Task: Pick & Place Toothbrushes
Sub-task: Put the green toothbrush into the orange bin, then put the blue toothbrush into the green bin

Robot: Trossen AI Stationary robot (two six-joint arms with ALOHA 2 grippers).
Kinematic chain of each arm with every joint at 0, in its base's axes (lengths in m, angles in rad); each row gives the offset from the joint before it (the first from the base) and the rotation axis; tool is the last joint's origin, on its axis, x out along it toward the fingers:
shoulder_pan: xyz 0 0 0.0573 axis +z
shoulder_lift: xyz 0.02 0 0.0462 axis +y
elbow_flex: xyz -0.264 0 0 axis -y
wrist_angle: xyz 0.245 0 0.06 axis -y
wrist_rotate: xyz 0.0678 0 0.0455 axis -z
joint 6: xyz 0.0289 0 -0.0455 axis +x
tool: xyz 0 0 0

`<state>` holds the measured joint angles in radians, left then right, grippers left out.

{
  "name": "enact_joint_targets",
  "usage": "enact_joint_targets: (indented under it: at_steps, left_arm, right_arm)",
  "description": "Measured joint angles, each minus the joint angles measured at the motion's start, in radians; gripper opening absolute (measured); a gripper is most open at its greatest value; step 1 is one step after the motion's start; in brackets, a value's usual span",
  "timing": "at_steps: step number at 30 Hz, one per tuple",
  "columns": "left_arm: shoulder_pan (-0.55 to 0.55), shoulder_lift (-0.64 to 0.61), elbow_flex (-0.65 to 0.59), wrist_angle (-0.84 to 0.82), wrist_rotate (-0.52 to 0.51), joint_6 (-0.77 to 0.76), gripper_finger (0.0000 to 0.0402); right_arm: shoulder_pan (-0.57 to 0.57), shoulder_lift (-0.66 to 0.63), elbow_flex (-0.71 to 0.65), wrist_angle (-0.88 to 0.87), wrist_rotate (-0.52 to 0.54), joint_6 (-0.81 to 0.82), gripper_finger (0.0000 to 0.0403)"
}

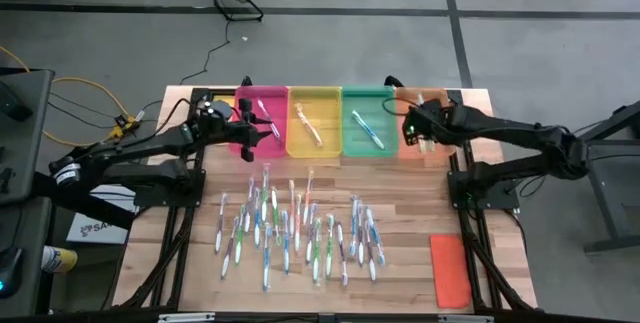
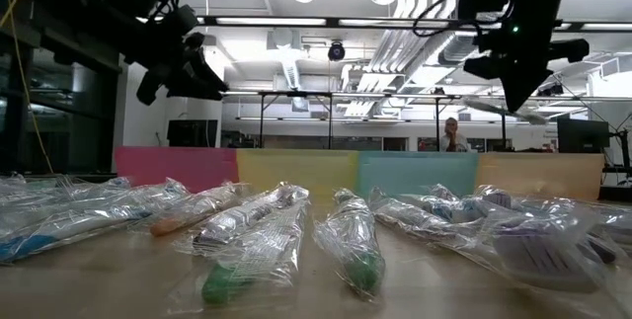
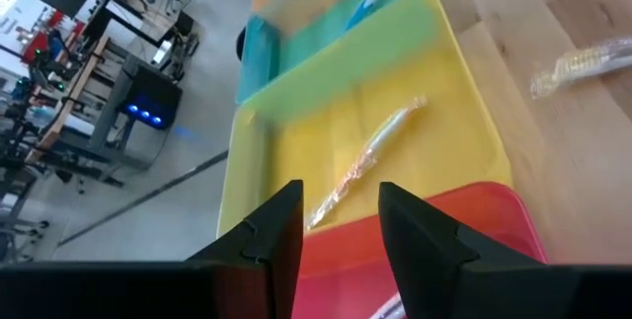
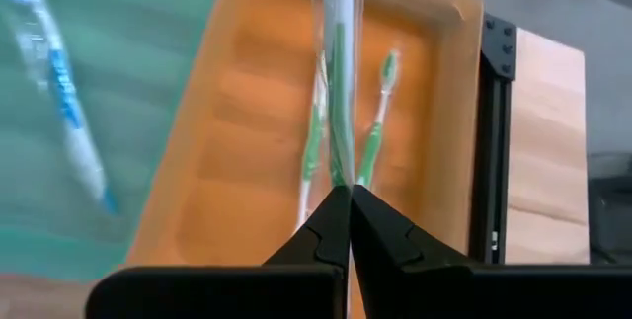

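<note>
Grippers [image 1: 262, 131] above trays [image 1: 315, 123], toothbrush [image 4: 341, 72] pinched – right.

Four coloured trays [image 1: 315, 91] at the table's [image 1: 400, 188] far edge; orange lid [image 1: 450, 269] near.

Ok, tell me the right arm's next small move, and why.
Probably open the right gripper. Its fingers are shut on a wrapped green toothbrush that hangs over the orange tray, where two green ones already lie, so letting go should drop it in.

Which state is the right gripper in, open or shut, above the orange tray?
Shut. The right gripper has its fingertips pressed together on a wrapped green toothbrush, over the orange tray.
</note>
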<state>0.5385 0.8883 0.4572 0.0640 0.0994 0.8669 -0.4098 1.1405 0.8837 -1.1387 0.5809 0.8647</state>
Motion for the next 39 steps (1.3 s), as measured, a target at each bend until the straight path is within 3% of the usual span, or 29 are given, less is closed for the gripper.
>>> enact_joint_targets:
  at_steps: [9, 17, 20, 29, 33, 39]
  left_arm:
    - [-0.002, 0.000, 0.000, -0.006, 0.000, 0.000, 0.0129]
    - [-0.002, 0.000, 0.000, -0.012, 0.004, -0.007, 0.0129]
    - [-0.002, 0.000, 0.000, -0.014, 0.018, -0.011, 0.0129]
    - [-0.002, 0.000, 0.000, -0.022, 0.024, -0.034, 0.0129]
    - [-0.002, 0.000, 0.000, -0.030, 0.025, -0.034, 0.0129]
    - [-0.002, 0.000, 0.000, -0.031, 0.025, -0.042, 0.0129]
  right_arm:
    - [-0.159, 0.122, 0.000, 0.142, -0.092, -0.134, 0.0003]
    - [-0.246, 0.203, 0.000, 0.159, -0.136, -0.158, 0.0003]
    - [-0.267, 0.233, 0.000, 0.182, -0.183, -0.189, 0.0003]
    - [-0.280, 0.272, 0.000, 0.221, -0.191, -0.182, 0.0004]
    - [-0.280, 0.263, 0.000, 0.221, -0.198, -0.182, 0.0030]
    - [-0.279, 0.254, 0.000, 0.209, -0.218, -0.177, 0.0118]
